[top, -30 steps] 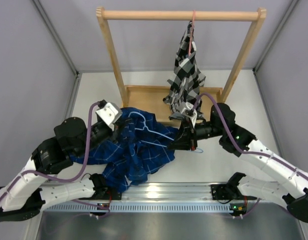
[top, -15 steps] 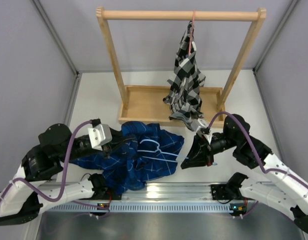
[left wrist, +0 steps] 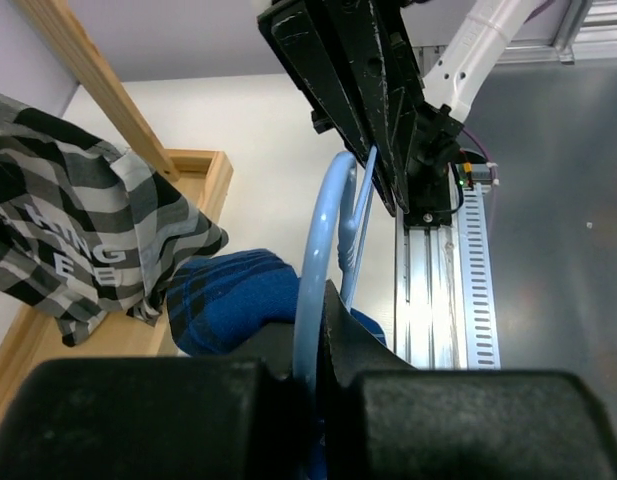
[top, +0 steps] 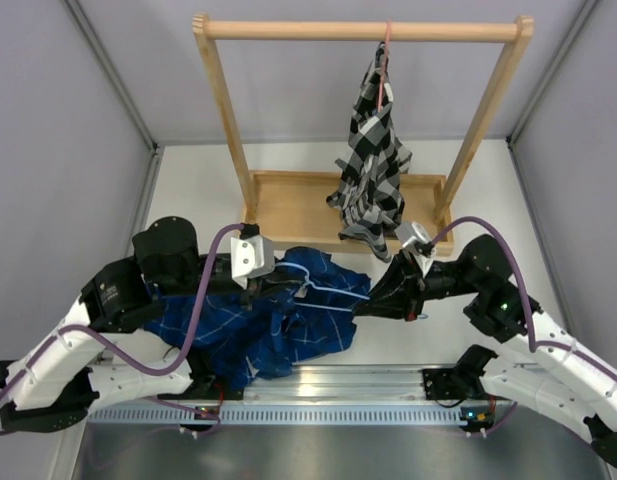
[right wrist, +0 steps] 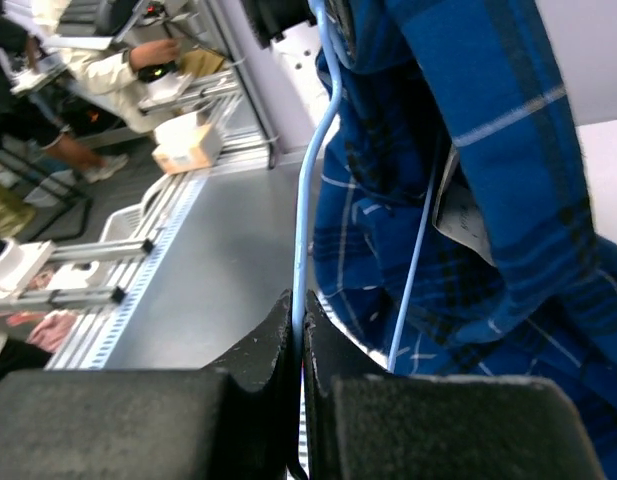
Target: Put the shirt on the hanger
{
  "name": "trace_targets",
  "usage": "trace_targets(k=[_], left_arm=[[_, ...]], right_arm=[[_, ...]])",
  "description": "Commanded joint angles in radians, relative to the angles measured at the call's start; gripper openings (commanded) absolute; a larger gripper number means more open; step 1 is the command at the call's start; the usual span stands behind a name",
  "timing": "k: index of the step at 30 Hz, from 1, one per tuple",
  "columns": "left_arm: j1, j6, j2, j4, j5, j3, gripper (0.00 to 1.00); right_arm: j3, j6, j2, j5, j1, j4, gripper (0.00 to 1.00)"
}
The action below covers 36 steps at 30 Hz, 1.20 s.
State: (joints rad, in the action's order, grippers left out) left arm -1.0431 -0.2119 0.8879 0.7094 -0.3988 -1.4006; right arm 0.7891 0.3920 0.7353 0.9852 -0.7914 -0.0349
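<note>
The dark blue plaid shirt (top: 250, 322) hangs bunched in the air between the arms, draped partly over the light-blue wire hanger (top: 328, 291). My left gripper (top: 286, 284) is shut on the hanger's hook. The left wrist view shows the wire (left wrist: 323, 215) pinched between the jaws (left wrist: 316, 318), with blue cloth (left wrist: 226, 300) just beyond. My right gripper (top: 362, 306) is shut on the hanger's right end. In the right wrist view the wire (right wrist: 310, 200) runs up out of the closed jaws (right wrist: 300, 320) beside the shirt (right wrist: 478, 190).
A wooden rack (top: 360, 31) stands at the back on a wooden base (top: 298, 200). A black-and-white checked shirt (top: 373, 160) hangs from it on a pink hanger (top: 387, 45), just behind my right gripper. A metal rail (top: 328, 385) runs along the near edge.
My left gripper has moved right with the hanger. My right gripper has shifted only slightly. The shirt is about where it was.
</note>
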Motion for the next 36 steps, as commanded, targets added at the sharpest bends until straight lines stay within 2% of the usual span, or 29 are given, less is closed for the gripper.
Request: trace_targets(k=[1, 2, 8, 12, 16, 19, 22, 26, 31, 36], left_arm=[[-0.003, -0.007, -0.027, -0.042, 0.033, -0.026, 0.00], [-0.003, -0.006, -0.036, -0.042, 0.098, -0.028, 0.00], [-0.003, 0.014, -0.063, -0.060, 0.178, -0.043, 0.00], [-0.003, 0.002, -0.052, -0.071, 0.279, -0.035, 0.00], [-0.003, -0.003, -0.043, -0.067, 0.268, -0.029, 0.00], [-0.003, 0.009, -0.049, -0.067, 0.322, -0.020, 0.00], [-0.003, 0.022, -0.044, -0.056, 0.282, -0.023, 0.00], [-0.003, 0.043, 0.048, 0.010, 0.131, -0.081, 0.00], [-0.003, 0.049, 0.164, 0.122, 0.166, -0.152, 0.00], [-0.003, 0.048, 0.115, 0.122, 0.201, -0.153, 0.02]], right_arm=[[-0.076, 0.059, -0.056, -0.144, -0.016, -0.313, 0.00], [-0.099, 0.065, -0.085, -0.167, -0.016, -0.341, 0.00], [-0.260, 0.159, -0.140, -0.279, -0.016, -0.557, 0.00], [-0.277, 0.211, -0.123, -0.304, -0.017, -0.615, 0.00], [-0.274, 0.205, -0.137, -0.335, -0.019, -0.626, 0.00], [-0.294, 0.200, -0.168, -0.356, -0.017, -0.632, 0.00], [-0.294, 0.200, -0.148, -0.349, -0.017, -0.634, 0.00], [-0.266, 0.237, -0.067, -0.289, -0.019, -0.701, 0.00], [-0.255, 0.271, -0.007, -0.211, -0.023, -0.743, 0.00], [-0.280, 0.229, -0.036, -0.230, -0.023, -0.665, 0.00]])
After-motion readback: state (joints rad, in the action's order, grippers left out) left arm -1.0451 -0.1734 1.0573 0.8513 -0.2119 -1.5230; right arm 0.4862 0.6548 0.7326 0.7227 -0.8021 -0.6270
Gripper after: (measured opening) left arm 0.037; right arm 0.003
